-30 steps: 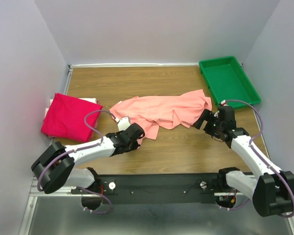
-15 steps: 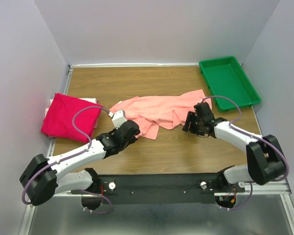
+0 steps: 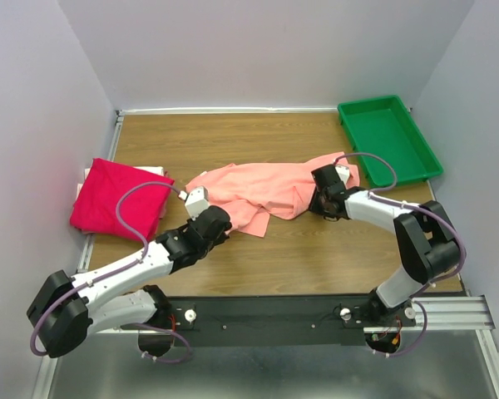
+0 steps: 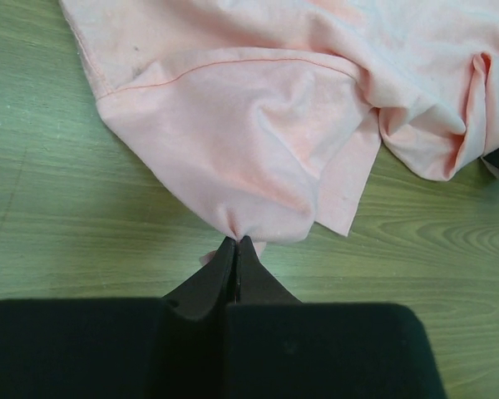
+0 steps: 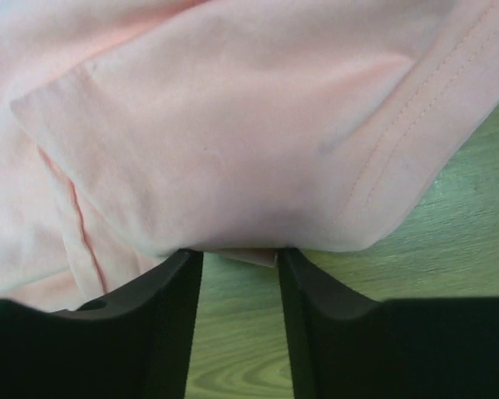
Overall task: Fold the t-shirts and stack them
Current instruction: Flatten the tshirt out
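The salmon pink t-shirt point(image 3: 270, 187) lies crumpled across the middle of the table point(image 3: 299, 249). My left gripper point(image 4: 235, 241) is shut on a pinched corner of it point(image 4: 249, 141) at its near left end, seen from above at the left gripper point(image 3: 223, 224). My right gripper point(image 3: 323, 202) sits at the shirt's right side. Its jaws stand apart, and the shirt's folded hem point(image 5: 233, 133) lies over the right gripper point(image 5: 237, 256) just at the fingertips. The magenta-red t-shirt point(image 3: 116, 199) rests folded at the table's left edge.
A green plastic tray point(image 3: 416, 133) stands at the back right corner. A white object point(image 3: 154, 171) peeks out from under the magenta shirt. Grey walls close in the back and both sides.
My right gripper has slid left from beside the shirt onto its right hem, and its jaws have narrowed. My left arm has shifted slightly back and left, still holding the corner.
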You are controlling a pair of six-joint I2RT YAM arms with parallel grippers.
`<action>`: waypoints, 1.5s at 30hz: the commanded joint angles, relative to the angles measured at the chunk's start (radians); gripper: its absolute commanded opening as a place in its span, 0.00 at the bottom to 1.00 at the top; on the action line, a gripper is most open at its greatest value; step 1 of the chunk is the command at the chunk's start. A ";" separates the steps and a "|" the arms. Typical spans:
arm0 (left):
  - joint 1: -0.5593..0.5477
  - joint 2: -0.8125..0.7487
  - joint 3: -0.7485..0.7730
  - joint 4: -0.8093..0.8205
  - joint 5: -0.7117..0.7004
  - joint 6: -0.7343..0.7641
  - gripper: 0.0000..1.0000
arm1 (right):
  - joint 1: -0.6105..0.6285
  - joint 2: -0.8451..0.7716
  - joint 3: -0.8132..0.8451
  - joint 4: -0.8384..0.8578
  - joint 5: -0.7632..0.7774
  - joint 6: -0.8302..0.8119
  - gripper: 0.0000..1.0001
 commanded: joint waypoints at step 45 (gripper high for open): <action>0.023 -0.327 0.976 0.000 -0.069 0.444 0.00 | 0.009 -0.869 0.819 -0.309 0.335 -0.340 0.00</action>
